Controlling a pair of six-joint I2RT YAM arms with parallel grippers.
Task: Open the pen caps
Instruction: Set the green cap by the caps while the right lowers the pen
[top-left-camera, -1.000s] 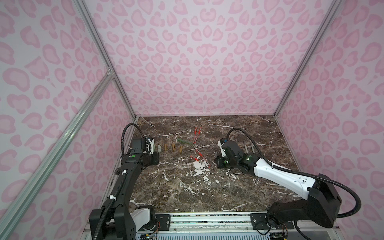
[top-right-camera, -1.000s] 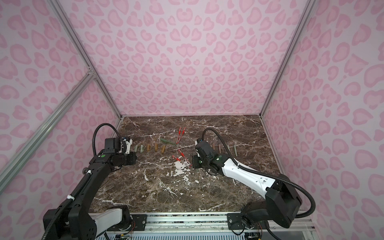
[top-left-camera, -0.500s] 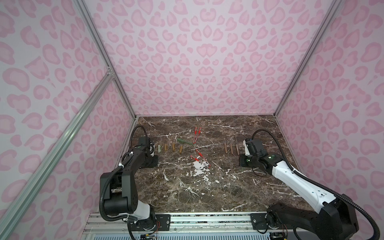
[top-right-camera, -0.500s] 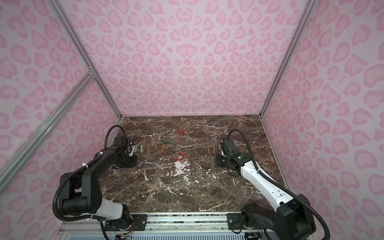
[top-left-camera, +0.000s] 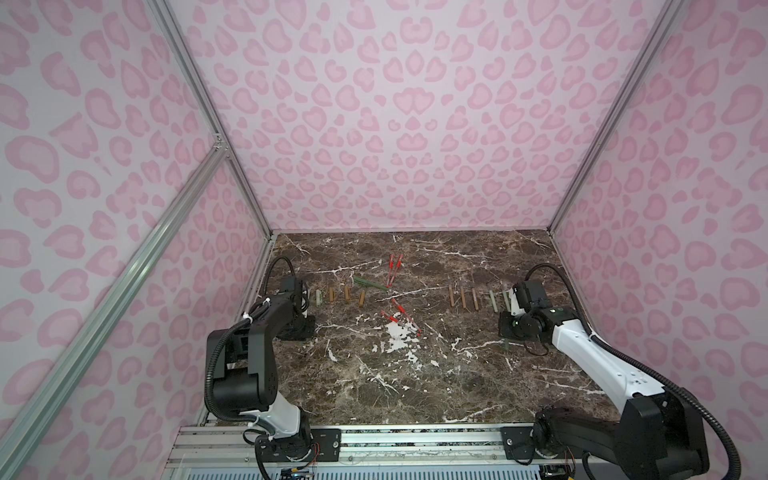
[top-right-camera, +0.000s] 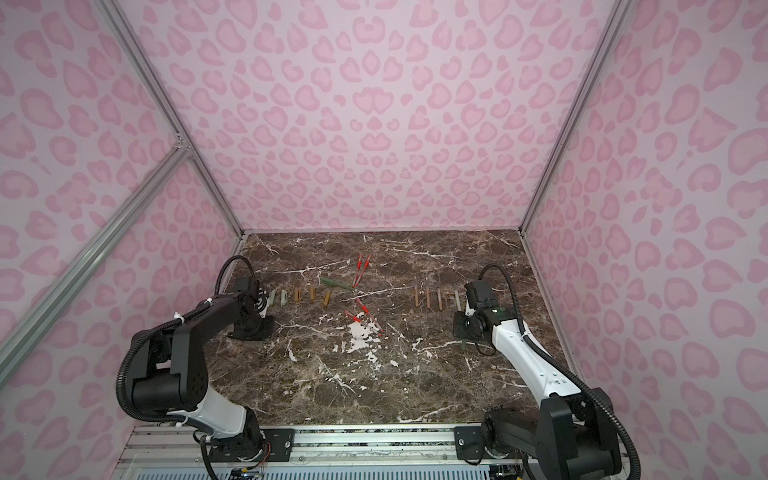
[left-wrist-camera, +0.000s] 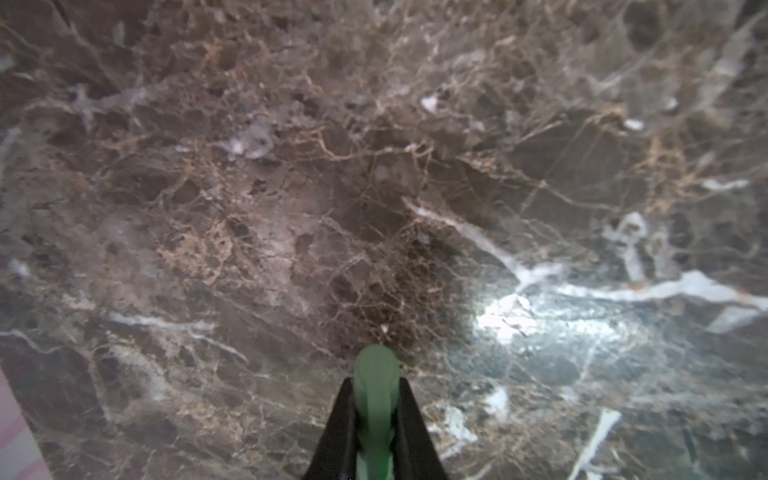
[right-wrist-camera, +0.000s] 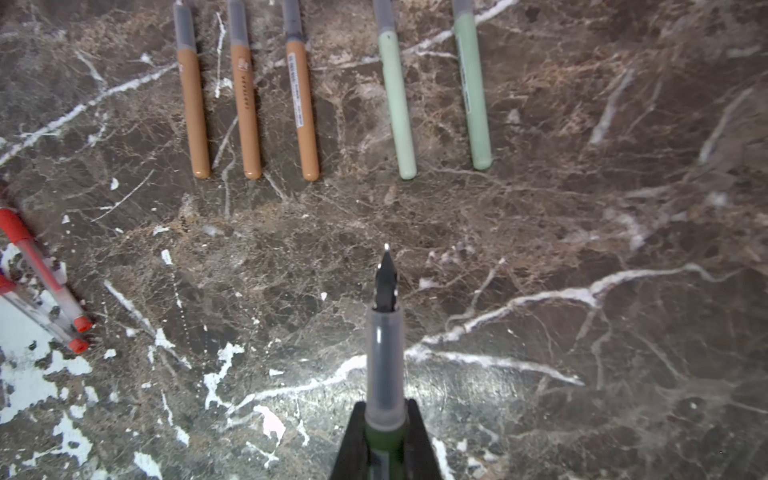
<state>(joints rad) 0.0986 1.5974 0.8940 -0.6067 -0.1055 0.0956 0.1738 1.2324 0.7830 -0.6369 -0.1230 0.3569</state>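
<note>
Your bench (top-left-camera: 415, 382) is dark veined marble, enclosed by pink-patterned walls (top-left-camera: 407, 124). Left claw (left-wrist-camera: 376, 415) grips a green cap (left-wrist-camera: 376, 374); right claw (right-wrist-camera: 384, 432) grips an uncapped pen (right-wrist-camera: 384, 353).

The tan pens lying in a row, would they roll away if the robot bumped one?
Probably yes. The tan pens are smooth round tubes lying flat on the hard marble table, with no clip showing, so a sideways nudge would likely roll one. They look stiff and straight, so unlikely to bend. Their glossy plastic might slip in a loose pinch.
</note>
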